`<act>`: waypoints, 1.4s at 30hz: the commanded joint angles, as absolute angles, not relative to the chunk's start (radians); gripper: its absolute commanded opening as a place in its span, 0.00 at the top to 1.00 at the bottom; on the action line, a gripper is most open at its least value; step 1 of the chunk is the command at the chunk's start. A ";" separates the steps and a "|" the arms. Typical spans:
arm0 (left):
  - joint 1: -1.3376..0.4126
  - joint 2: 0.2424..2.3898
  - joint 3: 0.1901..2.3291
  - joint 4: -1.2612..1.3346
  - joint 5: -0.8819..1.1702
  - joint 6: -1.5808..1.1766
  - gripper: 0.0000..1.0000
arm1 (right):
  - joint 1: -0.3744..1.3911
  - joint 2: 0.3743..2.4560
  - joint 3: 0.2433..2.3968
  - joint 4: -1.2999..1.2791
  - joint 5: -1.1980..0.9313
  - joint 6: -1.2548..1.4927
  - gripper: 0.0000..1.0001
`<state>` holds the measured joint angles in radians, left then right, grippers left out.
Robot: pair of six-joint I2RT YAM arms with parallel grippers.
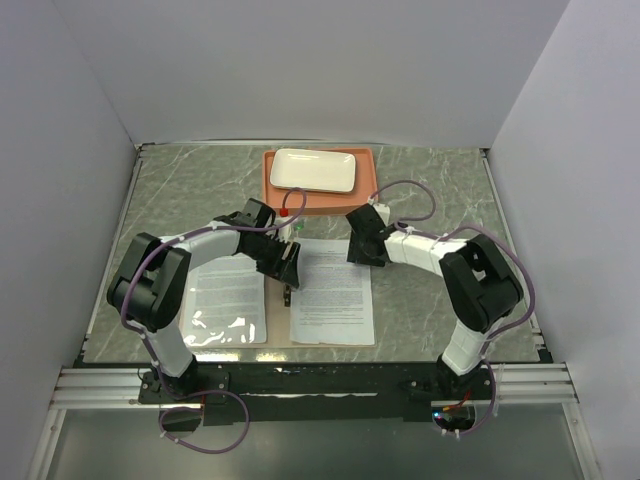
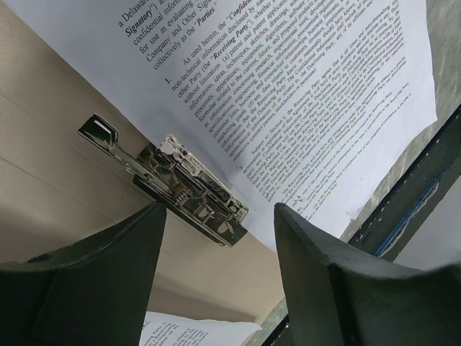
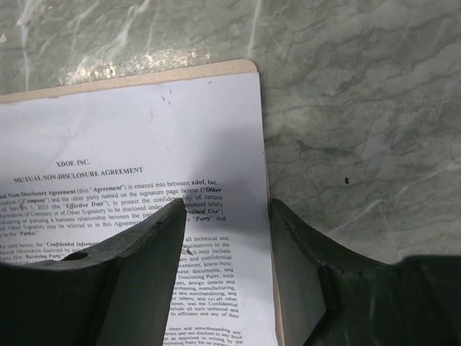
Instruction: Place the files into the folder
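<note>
**Two printed sheets laid on the open folder, both grippers held open**

Two white paper sheets densely printed with black text are seen on a flat tan-brown cardboard folder (image 1: pixel 279 325), which is spread open on the grey-green marbled table (image 1: pixel 430 200) near its front edge. The left sheet (image 1: pixel 228 290) is covered by a glossy clear plastic pocket (image 1: pixel 225 325). The right sheet (image 1: pixel 335 295) is laid bare on the folder's right half, its upper right corner set just inside the folder's rounded corner. A shiny metal clip (image 2: pixel 187 191) is fixed along the fold between the two sheets.

The left gripper (image 1: pixel 290 262) is held over the fold. In its wrist view the jaws are spread apart, the clip is seen in the gap between them, and nothing is gripped. The right gripper (image 1: pixel 358 250) is held over the upper right part of the right sheet. Its jaws are likewise parted, with only printed paper seen between them. Whether its fingertips (image 3: pixel 169 216) touch the paper cannot be told.

Behind the folder an orange rectangular tray (image 1: pixel 270 190) is placed, and a white rectangular plate (image 1: pixel 313 170) is set in it.
</note>
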<state>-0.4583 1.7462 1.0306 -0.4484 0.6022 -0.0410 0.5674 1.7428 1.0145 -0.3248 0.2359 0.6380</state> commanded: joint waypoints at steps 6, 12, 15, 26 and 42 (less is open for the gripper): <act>-0.469 1.709 1.031 -0.400 0.653 -0.025 0.33 | 0.603 1.620 0.966 -0.103 -0.044 0.551 0.40; -0.469 1.701 1.031 -0.394 0.657 -0.029 0.33 | 0.604 1.638 0.982 -0.133 -0.066 0.583 0.39; -0.469 1.700 1.028 -0.394 0.661 -0.028 0.32 | 0.604 1.635 0.988 -0.187 -0.031 0.595 0.39; -0.505 1.779 1.104 -0.374 0.701 -0.049 0.33 | 0.601 1.586 0.980 -0.334 0.146 0.629 0.37; -0.519 1.775 1.109 -0.390 0.709 -0.029 0.32 | 0.621 1.663 1.089 -0.580 0.363 0.647 0.32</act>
<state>-0.5056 1.7985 1.0962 -0.4675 0.6296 -0.0418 0.6006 1.6588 1.0306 -0.5213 0.3157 0.6067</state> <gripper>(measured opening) 0.677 0.668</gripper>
